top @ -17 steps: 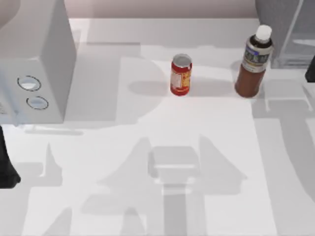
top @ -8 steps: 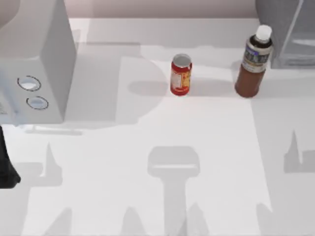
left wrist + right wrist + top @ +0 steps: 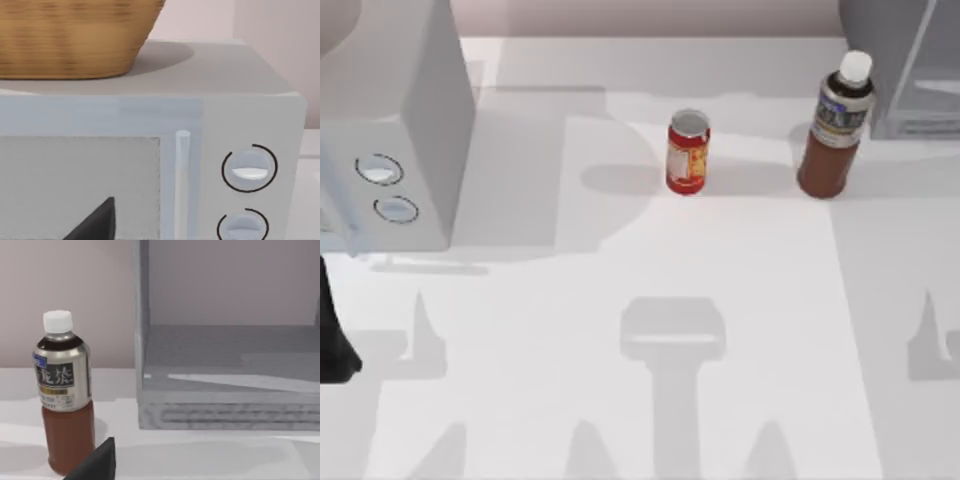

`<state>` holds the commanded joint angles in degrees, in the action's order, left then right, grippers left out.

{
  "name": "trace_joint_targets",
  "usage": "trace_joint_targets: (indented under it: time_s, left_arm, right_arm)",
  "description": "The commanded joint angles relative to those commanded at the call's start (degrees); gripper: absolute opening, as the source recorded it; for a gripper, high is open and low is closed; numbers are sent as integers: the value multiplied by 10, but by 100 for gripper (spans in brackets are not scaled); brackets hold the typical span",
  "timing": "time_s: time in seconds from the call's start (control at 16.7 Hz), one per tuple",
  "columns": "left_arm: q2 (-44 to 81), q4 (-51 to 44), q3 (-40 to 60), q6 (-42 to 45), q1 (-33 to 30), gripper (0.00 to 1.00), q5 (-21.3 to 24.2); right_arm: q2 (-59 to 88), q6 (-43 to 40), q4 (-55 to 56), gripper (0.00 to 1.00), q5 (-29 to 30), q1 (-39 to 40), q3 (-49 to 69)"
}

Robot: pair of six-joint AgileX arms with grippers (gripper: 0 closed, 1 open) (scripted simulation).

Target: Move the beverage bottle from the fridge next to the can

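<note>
Now the beverage bottle (image 3: 835, 125) stands upright on the desk (image 3: 720, 330), outside the fridge (image 3: 905, 60), at the can's (image 3: 687, 152) 3 o'clock, apart; the right arm has withdrawn, tool state indeterminable, suggesting placement is complete.

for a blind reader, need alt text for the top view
A tall brown beverage bottle stands upright on the white table, out of the grey fridge at the far right and apart from the red can to its left. A light grey appliance with two dials stands at far left.
</note>
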<state>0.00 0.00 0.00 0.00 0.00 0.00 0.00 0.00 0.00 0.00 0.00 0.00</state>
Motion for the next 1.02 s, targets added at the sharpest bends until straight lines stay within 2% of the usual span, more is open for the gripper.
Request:
trace_joint_targets:
  time_s: [0.3,0.48,0.72,1.02]
  left_arm:
    - [0,0,0,0,0,100,0]
    - [0,0,0,0,0,100,0]
    - [0,0,0,0,0,100,0]
    - [0,0,0,0,0,100,0]
  right_arm:
    - [-4,0,-6,100,1,1,7]
    - [-44,-1,-61,100,3,-1,40]
    - [-134,-3,-216,100,3,-2,114]
    - [-268,-4,-480,100,1,-1,223]
